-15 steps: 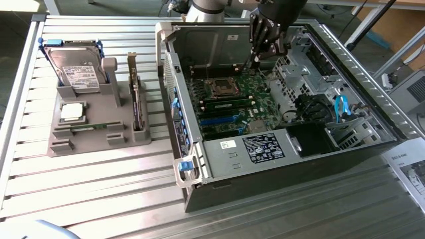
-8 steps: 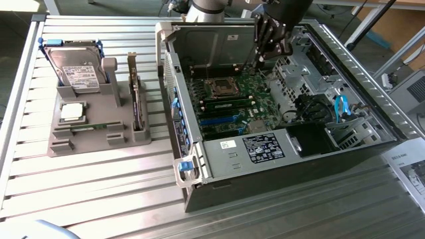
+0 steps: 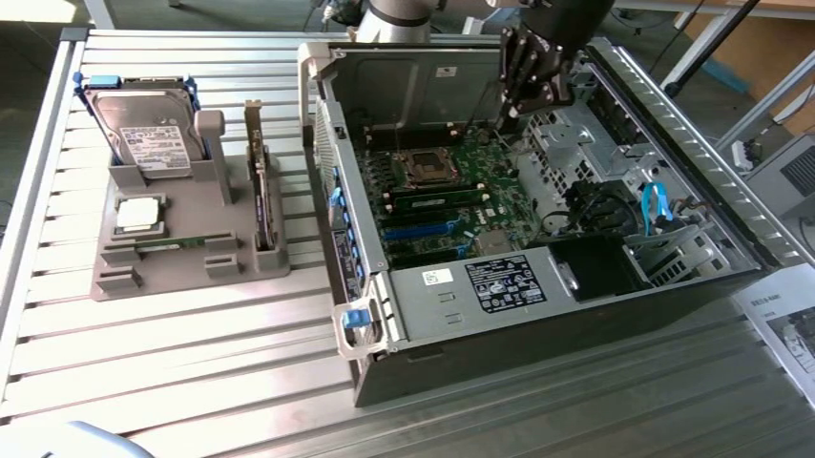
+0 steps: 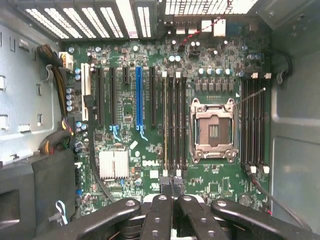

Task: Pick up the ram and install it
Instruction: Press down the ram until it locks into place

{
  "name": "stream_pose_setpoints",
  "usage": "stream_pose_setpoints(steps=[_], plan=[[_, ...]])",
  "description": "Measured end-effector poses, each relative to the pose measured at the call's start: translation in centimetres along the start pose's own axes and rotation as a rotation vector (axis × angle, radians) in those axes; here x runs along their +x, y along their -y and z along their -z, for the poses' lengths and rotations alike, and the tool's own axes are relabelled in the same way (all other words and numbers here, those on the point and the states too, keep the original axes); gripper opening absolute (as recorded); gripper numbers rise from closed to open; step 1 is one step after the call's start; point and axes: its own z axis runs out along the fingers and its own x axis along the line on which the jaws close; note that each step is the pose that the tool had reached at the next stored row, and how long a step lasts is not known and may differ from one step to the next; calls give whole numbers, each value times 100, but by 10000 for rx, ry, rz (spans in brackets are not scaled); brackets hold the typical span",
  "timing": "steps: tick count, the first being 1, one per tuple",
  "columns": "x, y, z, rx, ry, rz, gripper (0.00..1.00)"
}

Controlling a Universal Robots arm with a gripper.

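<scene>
At the near edge of the slatted metal table (image 3: 191, 363) a printed sheet (image 3: 783, 329) lay at the exterior view's right, beside the open computer case (image 3: 510, 382). Just inside the case's near end sat the grey power supply (image 3: 491, 281) with its label facing up. On the exterior view's left stood a grey holder (image 3: 121, 281), apart from the case; a thin green strip (image 3: 170, 242) lay in its front part, too small to make out, then a processor chip (image 3: 137, 214) lying flat. An upright card (image 3: 261, 191) stood in the side of the holder nearer the case, and a hard drive (image 3: 143, 134) with blue rails stood at the back. Deeper in the case lay the green motherboard (image 3: 478, 215) with a blue slot (image 3: 414, 231). Beyond that slot the ram (image 3: 433, 200) stood on edge, seated in the memory slot farthest from the empty processor socket (image 3: 427, 169). In the wrist view its top edge showed as a pale line along that slot. At the far end the gripper (image 3: 516, 114) hung above the board, well apart from the ram. Its black fingers (image 4: 162, 210) were pressed together, clenched on nothing.
</scene>
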Motion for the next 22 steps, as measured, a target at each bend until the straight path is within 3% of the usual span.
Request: stream_pose_setpoints(steps=[8, 15, 22], plan=[[-1, 122, 1, 1, 1, 0, 10], [0, 123, -6, 0, 2, -1, 10], [0, 124, -87, 2, 2, 0, 10]])
